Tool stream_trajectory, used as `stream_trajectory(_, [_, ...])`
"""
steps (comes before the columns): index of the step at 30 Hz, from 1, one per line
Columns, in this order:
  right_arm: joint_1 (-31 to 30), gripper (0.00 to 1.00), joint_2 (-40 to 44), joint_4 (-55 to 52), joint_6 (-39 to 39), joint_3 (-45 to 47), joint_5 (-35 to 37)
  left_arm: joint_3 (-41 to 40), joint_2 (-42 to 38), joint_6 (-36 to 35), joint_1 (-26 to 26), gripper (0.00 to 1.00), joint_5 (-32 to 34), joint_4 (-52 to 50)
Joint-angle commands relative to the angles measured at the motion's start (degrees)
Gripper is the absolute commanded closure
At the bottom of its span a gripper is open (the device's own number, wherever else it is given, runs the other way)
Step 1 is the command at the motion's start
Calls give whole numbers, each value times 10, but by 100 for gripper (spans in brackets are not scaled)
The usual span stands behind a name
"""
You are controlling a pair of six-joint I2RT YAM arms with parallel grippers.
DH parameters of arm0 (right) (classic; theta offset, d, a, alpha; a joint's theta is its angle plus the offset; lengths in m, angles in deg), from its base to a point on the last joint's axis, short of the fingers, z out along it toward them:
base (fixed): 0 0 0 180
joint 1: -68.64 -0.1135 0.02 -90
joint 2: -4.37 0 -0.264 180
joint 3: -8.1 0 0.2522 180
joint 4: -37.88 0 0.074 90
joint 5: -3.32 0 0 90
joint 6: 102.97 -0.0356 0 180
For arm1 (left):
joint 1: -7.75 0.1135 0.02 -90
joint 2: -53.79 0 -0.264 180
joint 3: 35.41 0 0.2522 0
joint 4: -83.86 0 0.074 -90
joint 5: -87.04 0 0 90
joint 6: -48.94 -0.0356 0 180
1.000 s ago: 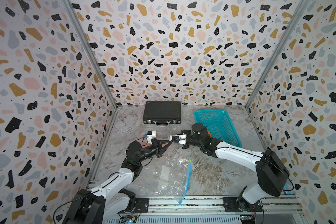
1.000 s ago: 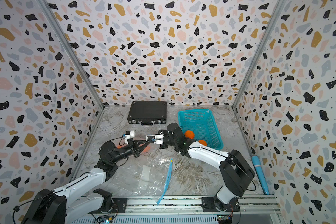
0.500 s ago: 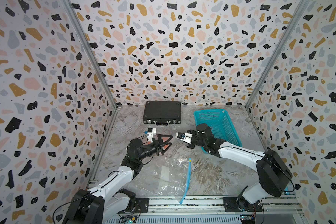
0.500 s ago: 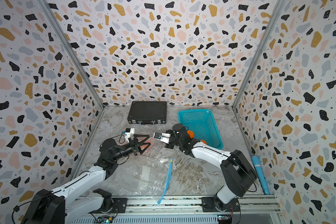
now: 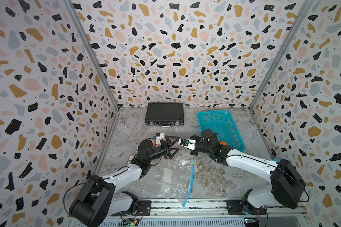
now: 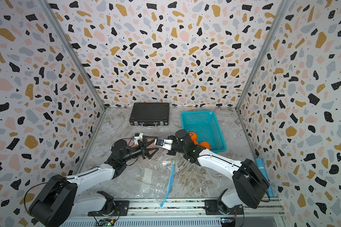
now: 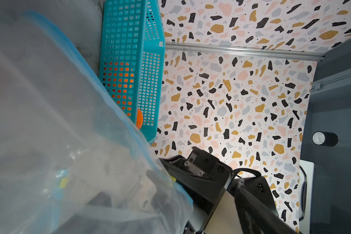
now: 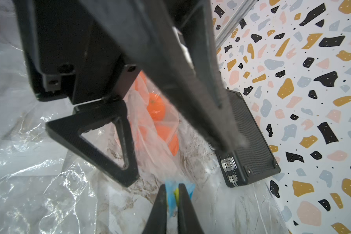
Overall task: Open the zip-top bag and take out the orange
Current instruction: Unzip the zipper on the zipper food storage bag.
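Nearest me, a spare bag (image 5: 165, 182) is lying flat on the marble tabletop (image 5: 215, 176), looking empty, its blue edge (image 5: 191, 179) running toward the front rail. The white patch (image 5: 168, 175) on it is reading blank to me. It's not the one I'm working.

Just past it the R gripper (image 8: 173, 192) is pinching narrow on the zip strip (image 8: 170, 200) of the zip-top bag (image 8: 154, 145), w/ the yellow slider (image 8: 177, 193) btwn its fingers. The L gripper (image 5: 177, 143) is facing it, fingers standing wide, gripping nothing. The orange (image 8: 156, 106) is sitting inside that bag beyond the L fingers, w/ more orange shapes beside it.

So I'm judging we're in the opening step; can't tell if the seal is parted. Next I'm wanting L closing on the bag lip beside the slider, so R can be dragging the zip w/o the film following.

Further back, the teal basket (image 5: 213, 112) is holding loose oranges (image 6: 193, 135); the sticker (image 6: 210, 112) on its far rim is too small to read. The black case (image 5: 164, 113) by the back wall is showing no brand I can make out
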Motion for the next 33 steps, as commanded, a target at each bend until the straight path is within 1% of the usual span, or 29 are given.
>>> stream_trajectory(1, [-9,99,19,-13,14,6,19,28,-16,-20,-6,30,15,6])
stream_trajectory(2, [-11,99,21,-14,18,8,25,29,-14,-21,-9,36,14,16])
stream_trajectory(3, [-14,99,25,-15,25,12,30,31,-10,-20,-11,39,7,21])
stream_trajectory(6, [-17,99,32,-10,29,21,31,31,0,-15,-12,39,4,32])
stream_trajectory(9, [-21,99,32,-11,35,22,40,37,12,-21,-16,35,-4,25])
stream_trajectory(10, [-23,99,31,-15,39,19,45,36,16,-23,-18,36,-4,34])
stream_trajectory(11, [-25,99,30,-21,43,16,50,35,21,-25,-21,39,-7,40])
stream_trajectory(12, [-26,99,29,-25,45,14,51,35,26,-26,-24,44,-8,44])
stream_trajectory(14, [-26,99,29,-25,46,13,51,37,42,-25,-26,63,-17,62])
stream_trajectory(16, [-29,99,31,-28,46,13,50,40,66,-17,-26,70,-30,96])
stream_trajectory(17, [-30,99,33,-28,47,13,52,42,80,-11,-26,76,-37,116])
stream_trajectory(18, [-30,99,34,-29,48,14,53,41,94,-2,-26,85,-42,141])
stream_trajectory(20, [-32,99,33,-30,50,14,59,37,127,22,-28,100,-50,218])
stream_trajectory(23, [-32,99,29,-22,58,15,74,35,176,58,-28,100,-69,331])
stream_trajectory(24, [-32,99,27,-20,61,14,79,38,187,63,-28,100,-73,350])
stream_trajectory(27, [-29,99,20,-8,69,11,88,37,192,56,-29,100,-77,350])
stream_trajectory(31, [-13,99,4,-5,72,-3,75,36,169,61,-29,100,-88,345])
stream_trajectory(33, [-1,98,-4,5,71,-6,56,33,146,61,-29,100,-96,339])
